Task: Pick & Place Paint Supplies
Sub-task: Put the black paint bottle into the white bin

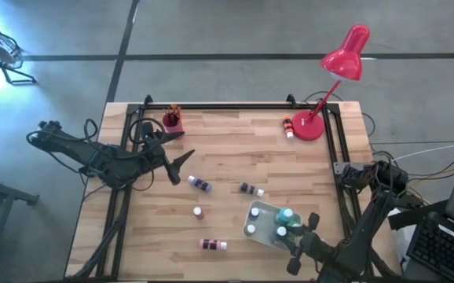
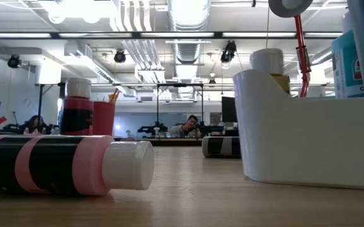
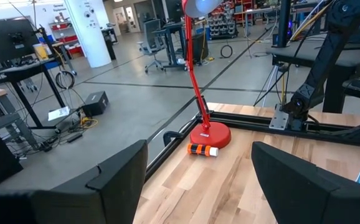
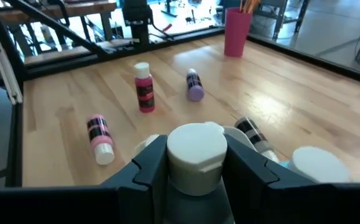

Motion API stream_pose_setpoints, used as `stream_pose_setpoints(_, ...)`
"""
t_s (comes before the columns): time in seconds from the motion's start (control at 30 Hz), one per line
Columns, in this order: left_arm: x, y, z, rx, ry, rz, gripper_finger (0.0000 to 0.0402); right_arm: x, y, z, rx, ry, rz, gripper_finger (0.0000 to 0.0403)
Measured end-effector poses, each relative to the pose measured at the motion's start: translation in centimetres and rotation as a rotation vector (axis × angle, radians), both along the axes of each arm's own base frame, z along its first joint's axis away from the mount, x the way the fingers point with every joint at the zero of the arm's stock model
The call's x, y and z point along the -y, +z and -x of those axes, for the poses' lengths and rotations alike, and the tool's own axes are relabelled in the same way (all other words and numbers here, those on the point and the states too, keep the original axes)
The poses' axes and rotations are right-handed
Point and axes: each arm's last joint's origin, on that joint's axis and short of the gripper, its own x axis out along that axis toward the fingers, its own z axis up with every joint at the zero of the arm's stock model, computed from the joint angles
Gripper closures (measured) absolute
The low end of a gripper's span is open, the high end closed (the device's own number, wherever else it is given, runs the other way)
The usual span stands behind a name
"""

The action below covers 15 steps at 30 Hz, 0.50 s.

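Over the left side of the wooden table point(image 1: 235, 145) hangs the left gripper point(image 1: 181, 167), its jaws standing apart with nothing between them. Behind it, at the far left corner, a red cup point(image 1: 172, 120) holds brushes. Loose paint bottles lie across the middle: a purple one point(image 1: 199, 184) on its side, a pink one point(image 1: 198, 211) upright, another pink one point(image 1: 212, 244) lying near the front edge, and a dark one point(image 1: 250, 189) a little to the right. Right of these sits a white tray point(image 1: 260, 211) already holding several bottles. Just above it the right gripper point(image 4: 195, 163) is clamped on the white cap of a bottle beside a teal one.

These bottles look light, stiff and smooth-sided, so they would probably roll when lying down; the cap or the neck seems the surest place to grip. At the far right, an orange bottle point(image 1: 288, 126) lies touching the base of a red lamp point(image 1: 345, 63).

Bare planks give a flat, hard surface inside a dark frame. Beyond it lies a large workshop with a grey floor, benches and a seated person far off.
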Motion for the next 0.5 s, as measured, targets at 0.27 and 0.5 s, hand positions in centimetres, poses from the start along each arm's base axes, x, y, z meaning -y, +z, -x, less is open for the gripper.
stream_pose_setpoints(0.27, -0.01, 0.02, 0.00, 0.002, 0.000, 0.001, 0.0110, 0.41, -0.87, 0.28, -0.023, 0.001, 0.007, 0.0290)
stream_pose_setpoints(0.5, -0.04, 0.02, -0.02, 0.002, 0.002, 0.001, 0.0110, 0.22, -0.77, 0.20, -0.069, 0.010, -0.012, 0.0280)
